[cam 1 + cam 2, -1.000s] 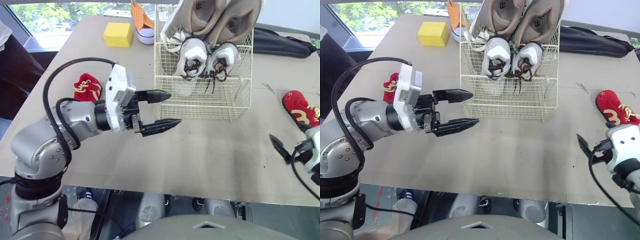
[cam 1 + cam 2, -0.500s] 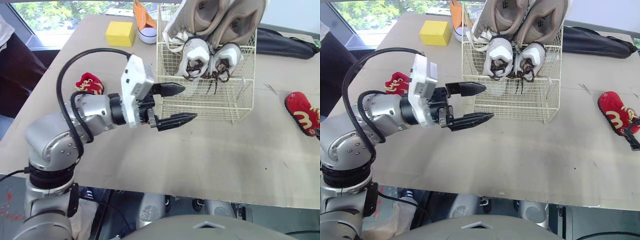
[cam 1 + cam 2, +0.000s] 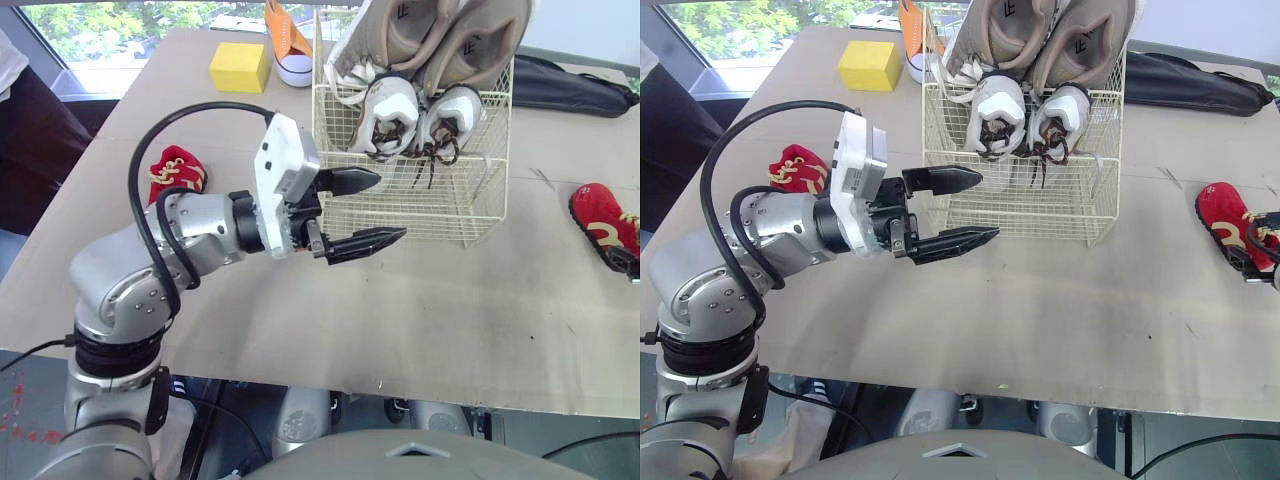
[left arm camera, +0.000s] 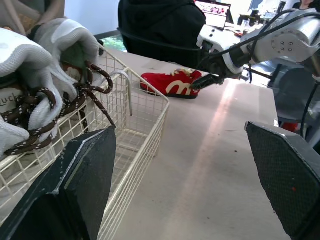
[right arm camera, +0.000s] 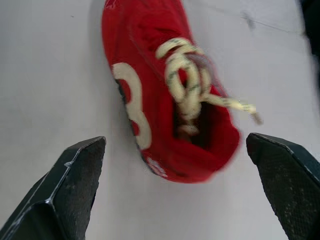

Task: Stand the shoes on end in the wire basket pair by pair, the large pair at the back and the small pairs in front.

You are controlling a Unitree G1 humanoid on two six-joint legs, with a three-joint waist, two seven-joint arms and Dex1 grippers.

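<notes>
Stereo head cameras look forward and down, sharing nearly the whole desk [image 3: 450,300]. The left wrist camera, close beside the wire basket [image 4: 142,135], faces the red shoe [image 4: 170,85] at the desk's right edge; the right wrist camera looks closely down on it.

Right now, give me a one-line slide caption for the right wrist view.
Open right tool framing a red shoe with cream laces, lying on the table.

One basket [image 3: 440,205], two tan shoes [image 3: 478,40], two white shoes [image 3: 386,106]. Two red shoes [image 3: 177,170], seemingly one orange shoe [image 3: 286,45], one block [image 3: 238,67].
</notes>
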